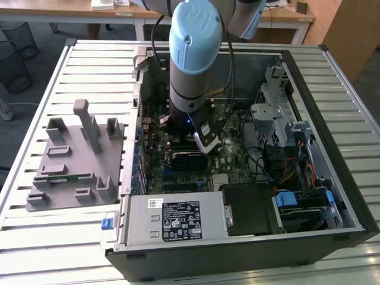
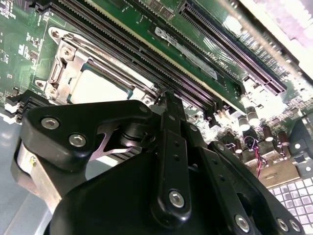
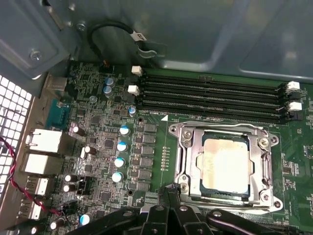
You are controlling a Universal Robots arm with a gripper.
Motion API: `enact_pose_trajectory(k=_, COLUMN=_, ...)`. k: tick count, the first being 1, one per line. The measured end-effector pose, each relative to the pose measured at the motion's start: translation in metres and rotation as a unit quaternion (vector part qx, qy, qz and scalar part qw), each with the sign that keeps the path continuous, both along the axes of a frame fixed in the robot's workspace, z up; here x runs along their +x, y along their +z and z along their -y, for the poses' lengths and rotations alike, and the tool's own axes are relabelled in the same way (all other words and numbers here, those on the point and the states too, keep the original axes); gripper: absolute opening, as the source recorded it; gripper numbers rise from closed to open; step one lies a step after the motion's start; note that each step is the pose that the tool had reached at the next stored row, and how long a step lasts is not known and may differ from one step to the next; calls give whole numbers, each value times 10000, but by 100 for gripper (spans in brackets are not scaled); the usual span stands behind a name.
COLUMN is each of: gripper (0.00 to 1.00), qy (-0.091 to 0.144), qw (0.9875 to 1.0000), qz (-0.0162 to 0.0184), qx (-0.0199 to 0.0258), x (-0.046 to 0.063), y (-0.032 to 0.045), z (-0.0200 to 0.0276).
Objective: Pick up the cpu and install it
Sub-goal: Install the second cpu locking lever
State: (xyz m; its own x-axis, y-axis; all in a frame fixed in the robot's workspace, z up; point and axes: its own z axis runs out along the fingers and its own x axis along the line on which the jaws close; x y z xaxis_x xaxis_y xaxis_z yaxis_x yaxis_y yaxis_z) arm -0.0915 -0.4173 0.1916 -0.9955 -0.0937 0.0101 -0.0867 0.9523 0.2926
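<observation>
Your gripper (image 3: 168, 193) is down inside the open computer case (image 1: 332, 113), low over the motherboard (image 3: 117, 205), and in both wrist views its black fingers (image 2: 168, 105) come together to a single narrow tip with no gap between them and nothing held, so you can read it as closed and empty. That tip sits just at the edge of the metal socket frame (image 3: 183, 147), at the corner nearest the gripper, though you cannot tell whether it actually touches the frame. The cpu (image 3: 226, 164) already lies flat inside that frame, its pale silver top showing in the frame's square opening; in the second wrist view you see the same chip (image 2: 98, 85) beyond the gripper's black linkage, with the frame's lever and screws around it. Just beside the socket, on the far side from the gripper, run the long black memory slots (image 3: 210, 98) with white clips at their ends. In the exterior view the arm's blue-capped wrist (image 1: 196, 41) stands over the middle of the case, and a grey parts tray (image 1: 71, 172) rests on the slatted table (image 1: 35, 119) toward the exterior view's left, right beside the case.
</observation>
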Motion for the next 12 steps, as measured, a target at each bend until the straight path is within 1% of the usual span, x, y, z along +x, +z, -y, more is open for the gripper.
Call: enact_pose_trajectory(k=12, gripper=11, qy=0, qw=10000, qz=0, qx=10, x=-30, y=-22, z=-61)
